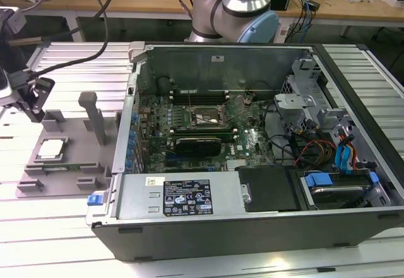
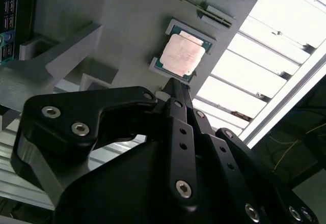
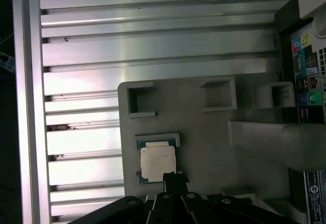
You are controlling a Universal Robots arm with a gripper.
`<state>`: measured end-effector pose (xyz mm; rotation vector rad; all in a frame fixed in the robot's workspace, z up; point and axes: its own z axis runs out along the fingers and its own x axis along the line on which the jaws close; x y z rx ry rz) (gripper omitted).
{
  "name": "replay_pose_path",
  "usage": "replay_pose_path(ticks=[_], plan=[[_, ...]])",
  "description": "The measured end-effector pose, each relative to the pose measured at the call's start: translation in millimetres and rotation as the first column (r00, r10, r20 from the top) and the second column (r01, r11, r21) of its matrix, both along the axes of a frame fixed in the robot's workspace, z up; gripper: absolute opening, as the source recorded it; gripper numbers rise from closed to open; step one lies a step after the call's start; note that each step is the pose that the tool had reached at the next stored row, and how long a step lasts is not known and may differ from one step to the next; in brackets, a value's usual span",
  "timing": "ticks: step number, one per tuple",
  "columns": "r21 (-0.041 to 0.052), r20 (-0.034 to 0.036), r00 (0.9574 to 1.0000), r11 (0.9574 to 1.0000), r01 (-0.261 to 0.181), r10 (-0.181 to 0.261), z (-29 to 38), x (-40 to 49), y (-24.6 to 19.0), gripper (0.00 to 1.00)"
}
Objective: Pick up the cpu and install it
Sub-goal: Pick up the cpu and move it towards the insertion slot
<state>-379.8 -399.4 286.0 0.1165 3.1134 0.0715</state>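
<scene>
Hand (image 2: 171, 83) clenched, fingertips (image 2: 175, 98) pressed together into one narrow point, nothing held. In both wrist views that point aims at one edge of the cpu (image 2: 182, 56); can't tell whether it touches. In the exterior view the hand (image 1: 31, 98) sits at the exterior view's far left, above the left end of the grey plate (image 1: 76, 144), with black cables running off it toward the far side.

Cpu lies flat in a shallow square pocket of the grey plate, silver top facing up, green rim showing round it, seen also in the first wrist view (image 3: 158, 163) and the exterior view (image 1: 52, 148). It sits on the left part of the plate, not picked up, not installed.

Grey plate has raised blocks, small open pockets and one tall upright post (image 1: 95, 117), right of the cpu. Plate rests on the slatted aluminium worktop (image 1: 63, 227).

Just right of the plate lies an open computer case (image 1: 252, 227) on its side, side panel off. Inside, a green motherboard with the black socket frame (image 1: 203, 117) near its middle, well apart from the cpu. Drive bays and coloured cables fill the case's right end.

Arm base (image 1: 243, 6) stands beyond the case. Wooden bench (image 1: 158, 3) with cables on it at the far side.
</scene>
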Motion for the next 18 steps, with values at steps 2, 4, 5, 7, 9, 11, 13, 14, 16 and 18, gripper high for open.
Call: replay_pose_path(ticks=[2, 4, 5, 7, 9, 11, 13, 14, 16, 18], plan=[[0.0, -0.0001, 1.0, 1.0, 0.0, 0.0, -8.3, -1.4, -0.3, 0.11], [0.0, -0.0002, 1.0, 1.0, 0.0, 0.0, -12.1, -2.6, -0.4, 0.11], [-0.0001, -0.0004, 1.0, 1.0, 0.0, 0.0, -15.1, -3.5, -0.7, 0.11], [-0.0001, -0.0011, 1.0, 1.0, 0.0, 0.0, -18.8, -4.6, -1.1, 0.11], [-0.0001, -0.0031, 1.0, 1.0, 0.0, 0.0, -25.4, -5.1, -3.8, 0.11], [0.0001, -0.0036, 1.0, 1.0, 0.0, 0.0, -28.7, -5.1, -5.3, 0.11], [-0.0001, -0.0046, 1.0, 1.0, 0.0, 0.0, -33.0, -5.1, -7.0, 0.11], [0.0, -0.0047, 1.0, 1.0, -0.001, 0.001, -34.9, -5.1, -7.7, 0.11], [-0.0001, -0.0054, 1.0, 1.0, -0.005, 0.005, -38.5, -5.2, -8.2, 0.11], [0.0, -0.0055, 0.9999, 0.9999, -0.013, 0.013, -42.6, -5.3, -8.5, 0.11]])
